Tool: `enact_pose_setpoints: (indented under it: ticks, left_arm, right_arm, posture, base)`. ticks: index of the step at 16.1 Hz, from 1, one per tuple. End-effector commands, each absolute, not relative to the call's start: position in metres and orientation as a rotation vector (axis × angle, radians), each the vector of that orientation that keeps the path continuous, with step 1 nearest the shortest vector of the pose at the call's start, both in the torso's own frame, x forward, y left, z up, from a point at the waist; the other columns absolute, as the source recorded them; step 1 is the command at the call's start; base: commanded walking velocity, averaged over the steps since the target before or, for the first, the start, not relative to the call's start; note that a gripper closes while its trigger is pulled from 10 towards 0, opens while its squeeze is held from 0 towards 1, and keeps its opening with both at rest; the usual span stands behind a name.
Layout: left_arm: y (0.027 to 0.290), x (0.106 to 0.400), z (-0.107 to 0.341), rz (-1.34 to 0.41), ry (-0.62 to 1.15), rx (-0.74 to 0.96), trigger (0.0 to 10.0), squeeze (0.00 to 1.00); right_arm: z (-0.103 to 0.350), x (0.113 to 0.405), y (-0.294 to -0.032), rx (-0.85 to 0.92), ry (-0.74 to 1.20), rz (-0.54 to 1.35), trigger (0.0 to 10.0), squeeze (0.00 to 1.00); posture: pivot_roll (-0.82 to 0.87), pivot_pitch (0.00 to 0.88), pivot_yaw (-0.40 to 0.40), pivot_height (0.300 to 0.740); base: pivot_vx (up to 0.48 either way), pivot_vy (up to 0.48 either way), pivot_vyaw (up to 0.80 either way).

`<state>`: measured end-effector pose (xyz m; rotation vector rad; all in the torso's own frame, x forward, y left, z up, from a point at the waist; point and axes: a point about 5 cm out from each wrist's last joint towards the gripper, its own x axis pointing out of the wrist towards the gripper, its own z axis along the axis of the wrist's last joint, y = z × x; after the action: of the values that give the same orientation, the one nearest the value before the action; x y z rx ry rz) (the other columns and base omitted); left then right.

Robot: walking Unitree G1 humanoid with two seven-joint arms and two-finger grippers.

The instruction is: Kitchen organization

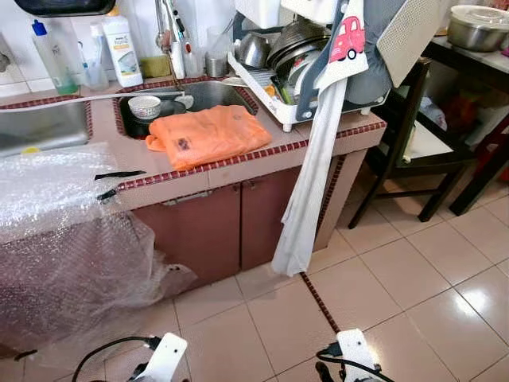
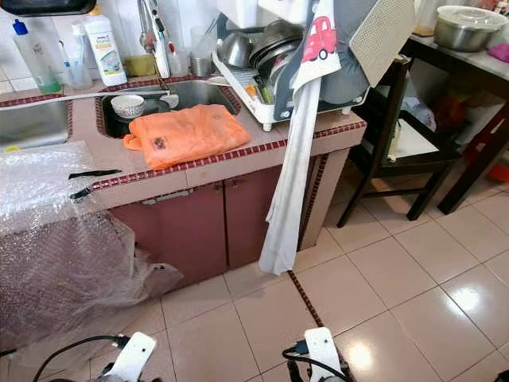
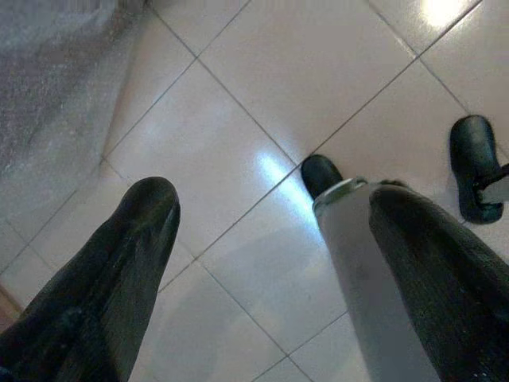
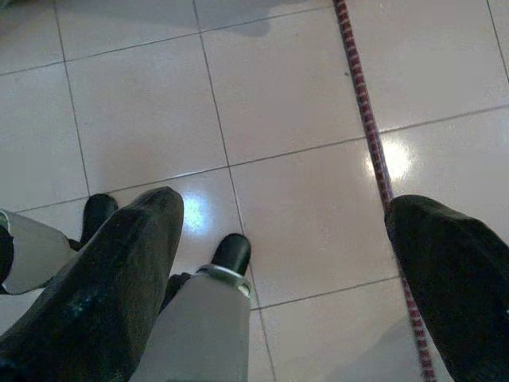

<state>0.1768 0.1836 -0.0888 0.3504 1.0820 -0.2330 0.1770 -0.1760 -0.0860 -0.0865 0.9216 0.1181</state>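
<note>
- You're facing a tiled kitchen counter [image 1: 318, 137] with a sink [image 1: 208, 95].
- An orange cloth [image 1: 208, 134] lies on its front edge, just before the sink.
- A dish rack [image 1: 274, 102] stands on the counter to the right, a white towel [image 1: 306, 191] hanging from it.
- Your left gripper [image 3: 266, 239] and right gripper [image 4: 286, 247] hang low over the floor, jaws wide apart, holding nothing.

Orange cloth [image 1: 208, 134] draped over tiled counter [image 1: 238, 163] at 11 o'clock, beside sink [image 1: 199, 97]; towel [image 1: 310, 183] hanging at centre.

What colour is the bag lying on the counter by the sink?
Orange. The bag shows best in the left eye view.
</note>
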Motion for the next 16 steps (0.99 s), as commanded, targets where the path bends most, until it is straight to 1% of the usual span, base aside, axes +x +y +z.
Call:
enact_pose_setpoints:
  ticks: [1,4,5,8,13,16]
  left_arm:
    - [0.181,0.183,-0.086,-0.237,1.053,0.364,10.0,0.00]
    - [0.178,0.192,-0.082,-0.245,1.025,0.352,10.0,0.00]
    - [0.176,0.196,-0.080,-0.255,1.010,0.352,10.0,0.00]
    - [0.174,0.203,-0.077,-0.243,0.986,0.334,10.0,0.00]
    - [0.179,0.196,-0.081,-0.141,1.062,0.190,10.0,0.00]
    - [0.182,0.196,-0.080,-0.146,1.070,0.177,10.0,0.00]
  right_arm:
    - [-0.089,0.171,-0.180,-0.055,0.942,0.078,10.0,0.00]
    - [-0.090,0.167,-0.183,0.056,0.942,-0.015,10.0,0.00]
    - [-0.090,0.168,-0.186,0.155,0.931,-0.097,10.0,0.00]
    - [-0.090,0.167,-0.188,0.165,0.931,-0.113,10.0,0.00]
    - [-0.089,0.170,-0.189,0.210,0.924,-0.148,10.0,0.00]
    - [-0.088,0.172,-0.190,0.214,0.919,-0.152,10.0,0.00]
  posture:
    - [-0.03,0.000,-0.014,0.740]
    - [-0.04,0.000,0.000,0.740]
    - [-0.05,0.000,0.010,0.740]
    - [-0.06,0.000,0.014,0.740]
    - [-0.06,0.000,0.011,0.740]
    - [-0.06,0.000,0.013,0.740]
  base:
    - [0.000,0.000,0.00]
    - [0.000,0.000,0.00]
    - [0.000,0.000,0.00]
    - [0.000,0.000,0.00]
    - [0.000,0.000,0.00]
    - [0.000,0.000,0.00]
